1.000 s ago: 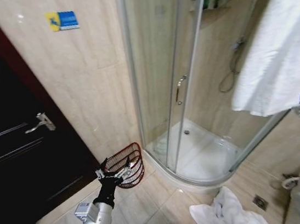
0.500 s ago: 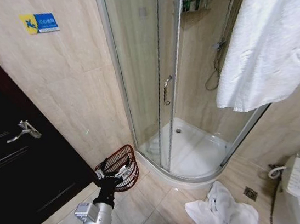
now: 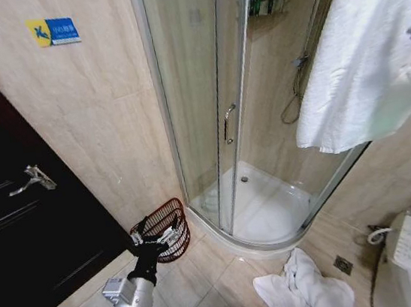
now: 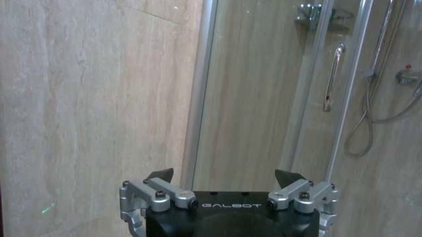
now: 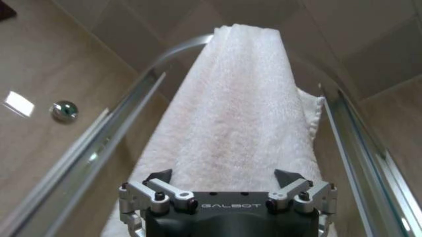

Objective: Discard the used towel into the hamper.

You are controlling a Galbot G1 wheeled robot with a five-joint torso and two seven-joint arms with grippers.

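Left gripper [image 3: 158,239] hovering open and empty beside the small reddish-brown wire hamper [image 3: 170,220]; right gripper [image 5: 224,178] gaping empty before the white hanging terry towel [image 5: 231,123] at twelve o'clock.

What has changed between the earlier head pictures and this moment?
The head camera turned right, which shifted the whole scene left. The right gripper rose from the lower edge of the hanging white terry towel to higher alongside it, open and holding nothing. Unchanged: the left gripper, open by the dark reddish-brown wire hamper, and the crumpled white towel on the floor.
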